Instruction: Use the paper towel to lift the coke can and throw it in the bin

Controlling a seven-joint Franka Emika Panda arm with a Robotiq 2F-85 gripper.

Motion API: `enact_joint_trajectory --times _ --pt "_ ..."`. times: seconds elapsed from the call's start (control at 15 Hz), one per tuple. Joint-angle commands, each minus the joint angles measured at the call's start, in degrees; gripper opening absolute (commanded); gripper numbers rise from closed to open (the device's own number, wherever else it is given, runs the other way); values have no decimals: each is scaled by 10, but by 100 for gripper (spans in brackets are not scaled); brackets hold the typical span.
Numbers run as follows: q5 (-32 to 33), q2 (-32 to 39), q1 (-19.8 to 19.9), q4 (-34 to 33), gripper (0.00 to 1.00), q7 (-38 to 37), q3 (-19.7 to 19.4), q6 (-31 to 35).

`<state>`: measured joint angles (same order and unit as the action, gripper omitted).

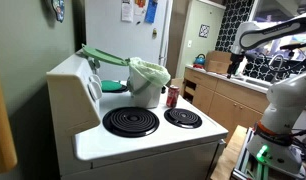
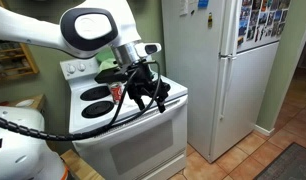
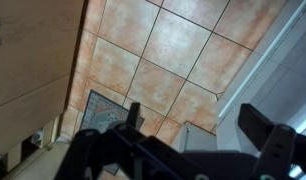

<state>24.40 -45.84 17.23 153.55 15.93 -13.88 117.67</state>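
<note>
Can: coke can [image 2: 117, 92] stood upright on the stove [image 2: 143, 135], beside the bin [image 1: 148, 78].
Bearing: near my gripper [image 2: 151, 97], further in from the stove's front edge; I faced the floor.
Jaws: spread, holding nothing.

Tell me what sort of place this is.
Most likely a home kitchen: a white coil-burner stove, a tall refrigerator covered in photos, and wooden cabinets along the wall.

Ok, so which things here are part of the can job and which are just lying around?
For the job:
- small red soda can on the white electric stove
- white bin with pale green liner
- black robot gripper, fingers apart
- paper towel: not visible

Just lying about:
- tall white fridge
- light wooden cabinets
</note>
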Motion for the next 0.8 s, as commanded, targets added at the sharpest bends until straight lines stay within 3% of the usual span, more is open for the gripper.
enact_joint_trajectory --times 0.0,0.27,0.73 --pt "3 -1 -6 -2 100 -3 -4 -3" --pt "-5 7 -7 -6 100 -21 3 -6" --pt "-131 125 -38 -87 100 -283 121 -86"
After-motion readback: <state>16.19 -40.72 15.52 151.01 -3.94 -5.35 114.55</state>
